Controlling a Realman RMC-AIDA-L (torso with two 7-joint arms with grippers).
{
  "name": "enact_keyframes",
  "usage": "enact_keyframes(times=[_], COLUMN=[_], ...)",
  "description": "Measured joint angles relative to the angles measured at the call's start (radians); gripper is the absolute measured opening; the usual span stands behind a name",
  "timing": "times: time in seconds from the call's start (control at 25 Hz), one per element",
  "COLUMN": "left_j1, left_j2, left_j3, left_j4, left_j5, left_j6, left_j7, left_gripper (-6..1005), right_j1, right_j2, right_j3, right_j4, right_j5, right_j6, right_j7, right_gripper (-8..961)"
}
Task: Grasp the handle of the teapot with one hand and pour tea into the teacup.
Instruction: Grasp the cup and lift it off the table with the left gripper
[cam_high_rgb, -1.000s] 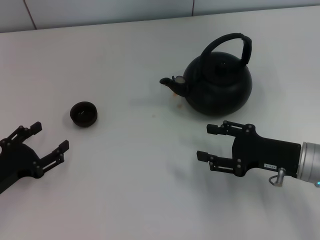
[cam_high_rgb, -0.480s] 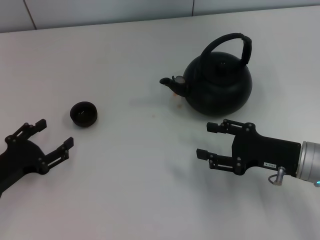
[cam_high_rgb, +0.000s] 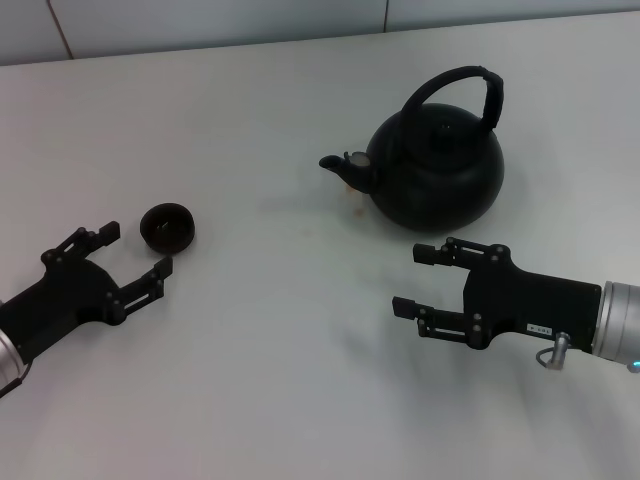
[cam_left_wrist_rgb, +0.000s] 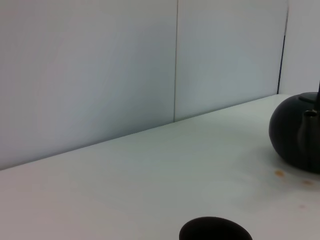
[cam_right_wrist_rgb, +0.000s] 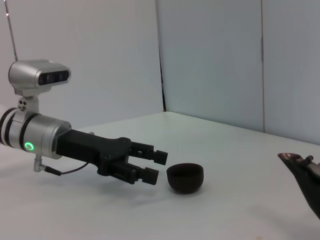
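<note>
The black teapot (cam_high_rgb: 435, 168) stands at the back right of the white table, spout pointing left, its arched handle (cam_high_rgb: 462, 84) upright over the lid. The small black teacup (cam_high_rgb: 167, 227) sits at the left; it also shows in the right wrist view (cam_right_wrist_rgb: 185, 177) and in the left wrist view (cam_left_wrist_rgb: 215, 230). My left gripper (cam_high_rgb: 133, 250) is open, just short of the cup, apart from it; the right wrist view shows it too (cam_right_wrist_rgb: 153, 165). My right gripper (cam_high_rgb: 417, 282) is open and empty, on the near side of the teapot, below it in the head view.
The white table (cam_high_rgb: 270, 350) ends at a pale wall (cam_high_rgb: 200, 20) behind. Small brown stains (cam_high_rgb: 352, 198) lie under the spout. The teapot's body (cam_left_wrist_rgb: 297, 132) and spout tip (cam_right_wrist_rgb: 300, 167) show at the wrist views' edges.
My left gripper has moved forward and to the right, closing in on the teacup. The right gripper, teapot and cup have not moved.
</note>
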Motion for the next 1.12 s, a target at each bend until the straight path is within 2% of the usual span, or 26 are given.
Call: enact_keyframes(times=[1.12], left_j1=[-0.104], left_j2=[-0.003], left_j3=[-0.011], left_j4=[-0.062], left_j5=[-0.002], left_j6=[-0.161], left_j7=[0.009], left_gripper=[847], right_j1=[0.005], right_j2=[-0.003], right_j3=[0.000], right_j4=[-0.006], right_j5=[0.000], right_j6=[0.000], right_j7=[0.000], right_gripper=[717])
